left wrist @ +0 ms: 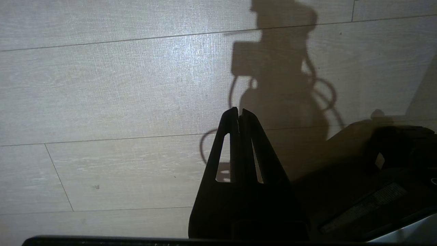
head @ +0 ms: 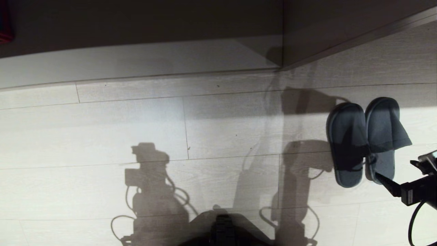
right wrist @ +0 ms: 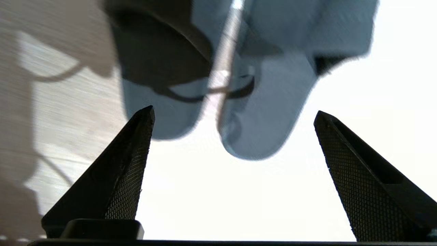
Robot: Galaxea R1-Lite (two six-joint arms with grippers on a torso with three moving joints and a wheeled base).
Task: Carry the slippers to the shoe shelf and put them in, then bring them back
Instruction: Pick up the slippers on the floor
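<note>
The slippers [right wrist: 239, 85] lie side by side on the pale plank floor [head: 136, 130], just beyond the tips of the right gripper [right wrist: 234, 114], whose fingers [right wrist: 358, 177] stand spread wide with nothing between them, clear of both heels. The left gripper [left wrist: 239, 114] hangs over bare floor, fingers pressed together and empty

A: Where were the slippers [head: 367, 140]?
B: Side by side on the pale plank floor, soles down, dark grey, a narrow gap between them.
A: And the shoe shelf [head: 136, 65]?
B: Well apart, its pale base along the far edge.
</note>
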